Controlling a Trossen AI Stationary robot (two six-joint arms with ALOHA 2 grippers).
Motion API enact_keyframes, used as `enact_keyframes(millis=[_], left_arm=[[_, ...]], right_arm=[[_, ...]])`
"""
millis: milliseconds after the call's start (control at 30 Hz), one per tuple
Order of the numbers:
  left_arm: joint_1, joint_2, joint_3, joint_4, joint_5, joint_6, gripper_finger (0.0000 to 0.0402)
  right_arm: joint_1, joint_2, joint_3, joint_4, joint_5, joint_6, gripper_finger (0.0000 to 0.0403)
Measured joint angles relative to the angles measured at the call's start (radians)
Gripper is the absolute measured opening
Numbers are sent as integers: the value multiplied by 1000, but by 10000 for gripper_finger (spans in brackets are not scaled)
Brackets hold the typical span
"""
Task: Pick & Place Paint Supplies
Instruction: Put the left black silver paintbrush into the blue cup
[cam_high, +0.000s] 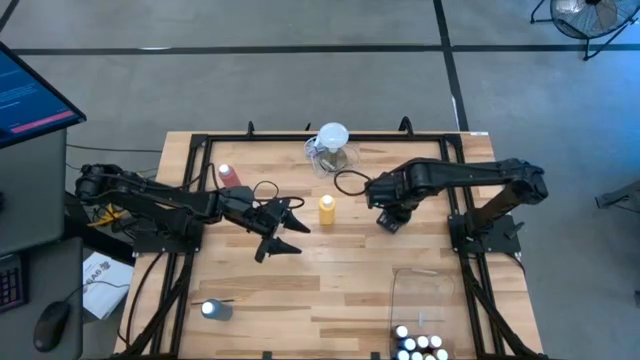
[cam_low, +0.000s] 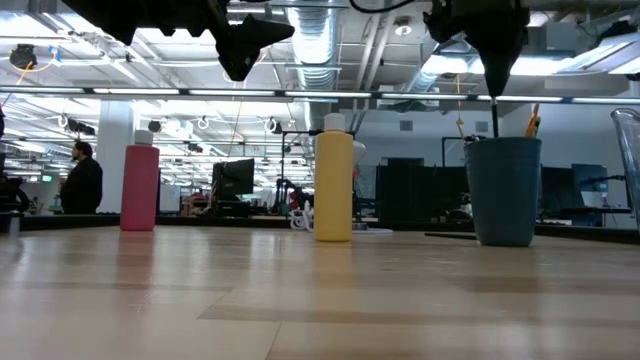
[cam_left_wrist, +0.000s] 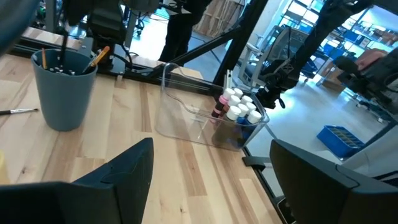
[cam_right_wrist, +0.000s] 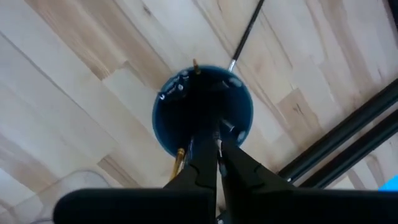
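Observation:
A grey-blue cup (cam_low: 503, 190) stands on the wooden table with brushes sticking out of it. My right gripper (cam_low: 497, 70) hangs straight above the cup (cam_right_wrist: 202, 112), shut on a thin dark paintbrush (cam_low: 495, 110). A yellow squeeze bottle (cam_high: 326, 209) stands upright mid-table, and a pink-red one (cam_high: 228, 174) at the far left. My left gripper (cam_high: 290, 232) hovers open, left of the yellow bottle, with nothing between its fingers (cam_left_wrist: 118, 180). Another brush (cam_right_wrist: 249, 31) lies flat on the table beside the cup. My right gripper pinches the paintbrush's upper end (cam_low: 495, 92) between its two fingers, which come from above and point down. The brush hangs upright below them, its lower end inside the cup's mouth (cam_low: 497, 138). The fingers hide the exact place of contact in the wrist view.
A clear bin (cam_high: 425, 295) at the near right holds several white-capped paint bottles (cam_left_wrist: 239, 106). A clear jug with a white round top (cam_high: 330, 148) stands at the far edge, with a dark cable loop (cam_high: 350, 183) beside it. A bluish bottle (cam_high: 215, 309) stands near the front left.

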Motion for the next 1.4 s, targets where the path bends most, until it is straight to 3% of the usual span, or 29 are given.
enact_keyframes(millis=[233, 367, 667, 1000, 1100, 1267, 1400], left_arm=[[0, 0, 0, 1, -1, 0, 280], [0, 0, 0, 1, -5, 0, 280], [0, 0, 0, 2, -5, 0, 280], [0, 0, -1, 2, -4, 0, 280], [0, 0, -1, 2, -4, 0, 280], [0, 0, -1, 2, -4, 0, 280], [0, 0, -1, 2, -4, 0, 280]], right_arm=[[0, 0, -51, 31, -6, 2, 1], [5, 0, -52, 61, -6, -19, 22], [27, 0, -52, 62, -5, -20, 108], [26, 0, -52, 54, -6, -1, 253], [26, 0, -52, 34, -6, -1, 279], [26, 0, -52, 13, -5, -1, 279], [26, 0, -52, 12, -4, -1, 249]])
